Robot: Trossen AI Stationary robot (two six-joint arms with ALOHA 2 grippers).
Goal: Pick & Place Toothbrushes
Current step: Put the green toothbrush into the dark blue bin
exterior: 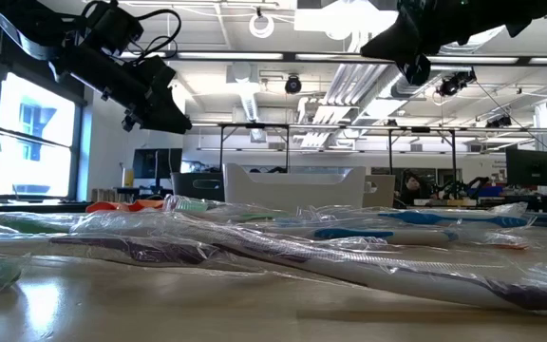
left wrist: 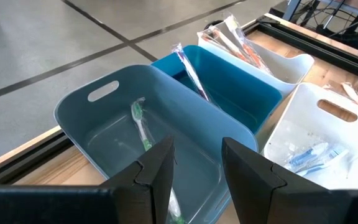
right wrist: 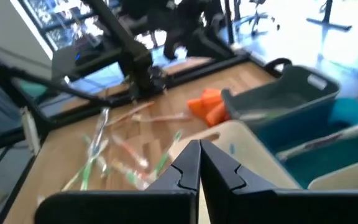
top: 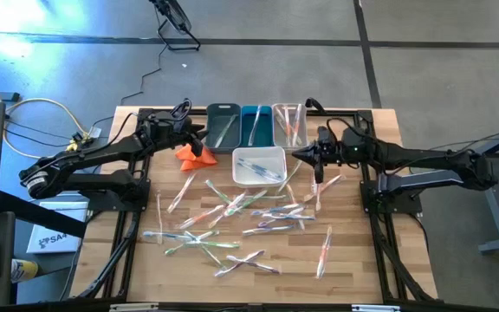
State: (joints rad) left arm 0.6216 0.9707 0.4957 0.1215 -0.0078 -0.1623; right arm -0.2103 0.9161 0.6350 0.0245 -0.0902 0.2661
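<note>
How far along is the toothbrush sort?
Early. Done: a few toothbrushes sit in the bins, including a green one in the grey-blue bin and blue ones in the white bin. In hand: nothing; left gripper open over the grey-blue bin, right gripper shut, empty. Left: most toothbrushes scattered on the table.

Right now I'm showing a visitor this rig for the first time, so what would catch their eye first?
Most striking is the heap of wrapped toothbrushes strewn across the middle of the wooden table. Behind it stand four bins: a grey-blue bin, a teal one and a clear one in a row at the far edge, and a white bin in front. The left gripper hovers open over the grey-blue bin, while the right gripper, shut, hangs by the white one.
</note>
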